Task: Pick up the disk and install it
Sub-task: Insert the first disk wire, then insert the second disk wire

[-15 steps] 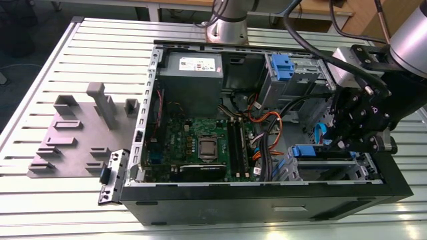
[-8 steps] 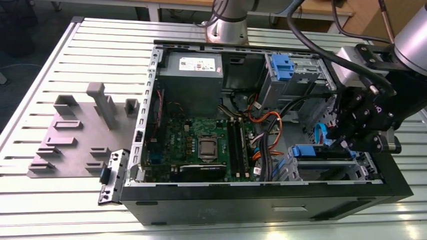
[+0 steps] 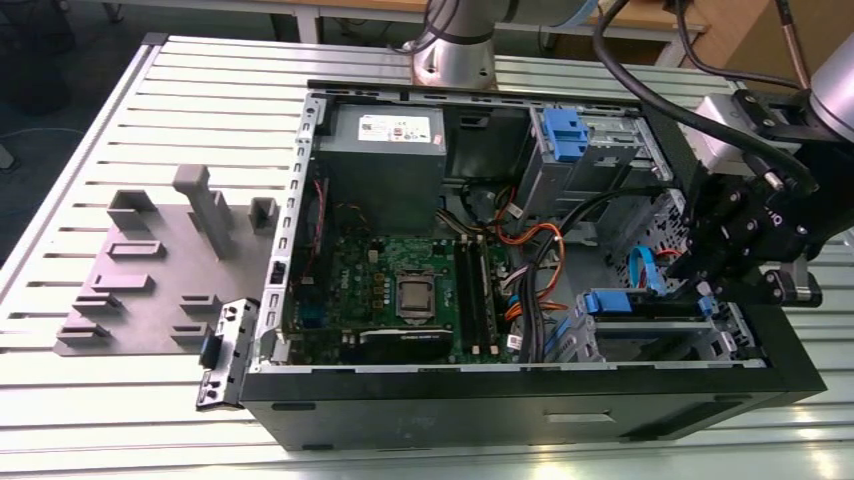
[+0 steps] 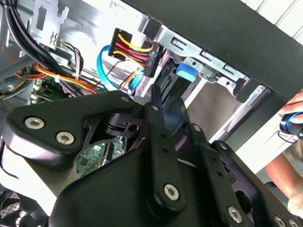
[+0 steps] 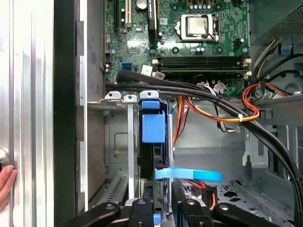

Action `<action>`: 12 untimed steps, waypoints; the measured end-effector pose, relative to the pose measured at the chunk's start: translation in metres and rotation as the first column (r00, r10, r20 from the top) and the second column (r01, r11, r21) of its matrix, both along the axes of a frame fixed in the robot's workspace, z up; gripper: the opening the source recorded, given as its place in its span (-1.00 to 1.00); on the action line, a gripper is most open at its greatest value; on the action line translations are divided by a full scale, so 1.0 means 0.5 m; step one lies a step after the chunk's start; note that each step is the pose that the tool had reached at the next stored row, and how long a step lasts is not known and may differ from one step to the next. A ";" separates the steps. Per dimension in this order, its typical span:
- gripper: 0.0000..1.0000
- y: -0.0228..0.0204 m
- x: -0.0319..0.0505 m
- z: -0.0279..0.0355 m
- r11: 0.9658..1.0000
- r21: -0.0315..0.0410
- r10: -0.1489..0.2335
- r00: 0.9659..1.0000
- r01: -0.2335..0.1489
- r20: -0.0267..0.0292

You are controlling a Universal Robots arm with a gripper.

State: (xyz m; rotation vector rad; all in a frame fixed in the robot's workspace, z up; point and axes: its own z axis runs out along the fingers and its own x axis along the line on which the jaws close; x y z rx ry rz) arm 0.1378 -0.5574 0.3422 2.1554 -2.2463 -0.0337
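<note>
The gripper hangs inside the open computer case, at the exterior view's right and near side, over the drive cage. In the first wrist view the disk stands on edge in that cage's slot, with its blue carrier showing above the metal rail and most of its body hidden between the cage walls. The gripper's two fingers sit on either side of the disk's near end, clenched on it as far as can be seen, though the contact itself is cut off at the picture's edge. A blue flat cable crosses just beside the disk. The motherboard lies farther left in the exterior view. In the second wrist view the gripper's black linkage blocks most of the disk. A person's hand rests at the case's outer edge.
</note>
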 end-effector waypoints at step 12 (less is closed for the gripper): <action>-0.41 0.0000 0.007 0.000 1.000 0.000 0.000 1.000 0.000 0.000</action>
